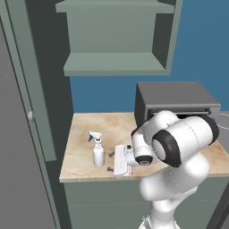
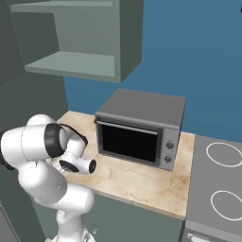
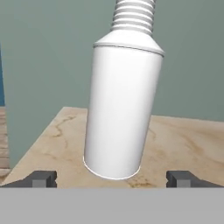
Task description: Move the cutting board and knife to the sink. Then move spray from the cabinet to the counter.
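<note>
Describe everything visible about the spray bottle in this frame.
The spray is a small white bottle, plastic by its look, with a ribbed slim neck, white trigger nozzle and dark blue tip. It stands upright on the beige marbled counter near its front edge. The open gripper sits beside it, fingertips apart from it.

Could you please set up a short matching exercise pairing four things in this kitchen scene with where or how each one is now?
Things:
1. spray
2. hand
3. cabinet
4. oven

Places or states:
A. mounted on the wall above the counter, shelves bare
B. standing upright on the counter near its front edge
C. sitting at the back of the counter, door closed
D. open, level with the bottle, fingers either side and apart from it

Pairs: 1-B, 2-D, 3-A, 4-C
</note>
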